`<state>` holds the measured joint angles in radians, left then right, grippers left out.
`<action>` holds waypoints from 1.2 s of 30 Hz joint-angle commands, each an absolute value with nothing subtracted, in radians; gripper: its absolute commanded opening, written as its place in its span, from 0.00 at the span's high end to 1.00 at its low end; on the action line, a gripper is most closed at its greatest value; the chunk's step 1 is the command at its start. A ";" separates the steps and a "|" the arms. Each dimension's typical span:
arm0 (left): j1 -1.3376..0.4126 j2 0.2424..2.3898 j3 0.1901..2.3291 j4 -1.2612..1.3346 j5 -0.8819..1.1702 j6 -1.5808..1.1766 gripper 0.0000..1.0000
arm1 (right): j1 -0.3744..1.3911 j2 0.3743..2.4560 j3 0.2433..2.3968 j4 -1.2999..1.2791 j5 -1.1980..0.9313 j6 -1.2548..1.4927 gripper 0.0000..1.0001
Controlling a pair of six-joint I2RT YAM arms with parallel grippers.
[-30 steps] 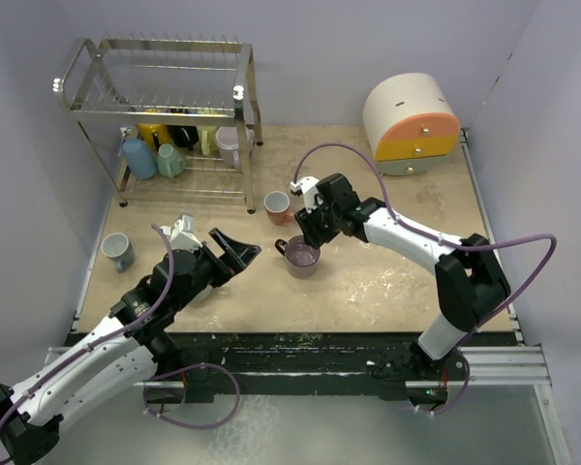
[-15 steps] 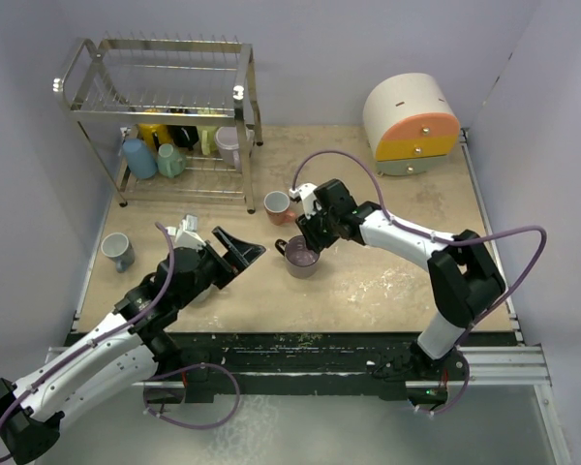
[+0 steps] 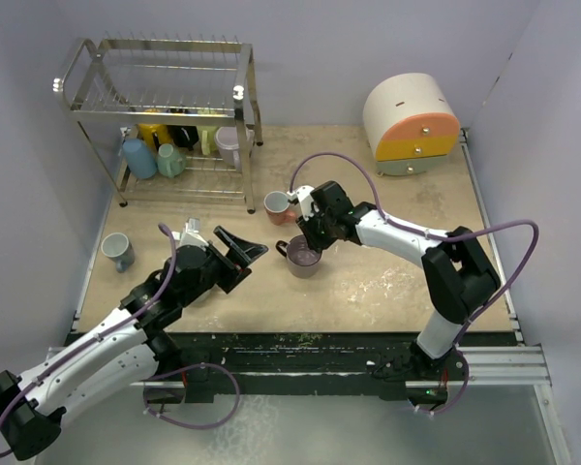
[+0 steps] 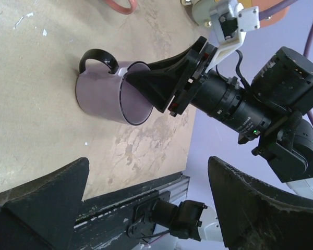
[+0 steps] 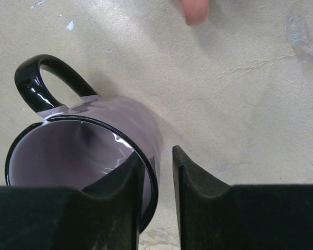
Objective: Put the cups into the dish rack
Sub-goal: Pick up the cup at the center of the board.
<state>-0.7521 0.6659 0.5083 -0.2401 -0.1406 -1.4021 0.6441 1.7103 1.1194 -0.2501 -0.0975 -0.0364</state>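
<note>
A purple mug point(image 3: 300, 260) with a black handle and rim stands upright mid-table; it also shows in the left wrist view point(image 4: 101, 94) and the right wrist view point(image 5: 94, 151). My right gripper point(image 3: 308, 244) point(image 5: 155, 153) straddles its rim, one finger inside and one outside, with a gap still showing beside the wall. My left gripper point(image 3: 244, 262) point(image 4: 148, 161) is open and empty, left of the mug. The silver dish rack point(image 3: 160, 58) stands at the back left with several mugs on its lower tier. A salmon mug point(image 3: 277, 206) and a grey-blue mug point(image 3: 116, 251) sit on the table.
A cream-and-orange drawer box point(image 3: 412, 124) stands at the back right. The rack's front right leg point(image 3: 249, 199) is just left of the salmon mug. The table's front edge with a metal rail point(image 3: 300, 349) runs below both arms.
My right gripper has come down and slightly left over the purple mug's rim. My left arm has shifted a little towards the right.
</note>
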 commanded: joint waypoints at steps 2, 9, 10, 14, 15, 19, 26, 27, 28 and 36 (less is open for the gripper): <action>-0.750 0.700 0.525 -0.201 -0.112 -1.474 0.03 | 0.646 1.691 1.154 -0.265 -0.110 -0.043 0.77; -0.748 0.727 0.551 -0.194 -0.089 -1.509 0.04 | 0.647 1.649 1.162 -0.261 -0.098 -0.094 0.98; -0.750 0.730 0.551 -0.187 -0.085 -1.510 0.04 | 0.645 1.639 1.161 -0.259 -0.088 -0.106 0.99; -0.749 0.738 0.563 -0.142 -0.066 -1.498 0.04 | 0.622 1.559 1.158 -0.263 -0.085 -0.166 1.00; -0.749 0.739 0.569 -0.124 -0.059 -1.492 0.04 | 0.611 1.528 1.161 -0.270 -0.101 -0.187 1.00; -0.750 0.741 0.571 0.026 0.004 -1.420 0.04 | 0.531 1.396 1.205 -0.311 -0.188 -0.290 1.00; -0.750 0.750 0.591 0.376 0.165 -1.302 0.03 | 0.384 1.241 1.495 -0.550 -0.279 -0.662 1.00; -0.750 0.758 0.600 0.428 0.192 -1.280 0.03 | 0.373 1.231 1.553 -0.588 -0.295 -0.713 1.00; -0.750 0.769 0.611 0.475 0.219 -1.263 0.03 | 0.366 1.224 1.612 -0.619 -0.302 -0.759 1.00; -0.750 0.946 0.692 0.860 0.467 -1.299 0.01 | 0.365 1.077 1.750 -0.593 -0.428 -1.051 1.00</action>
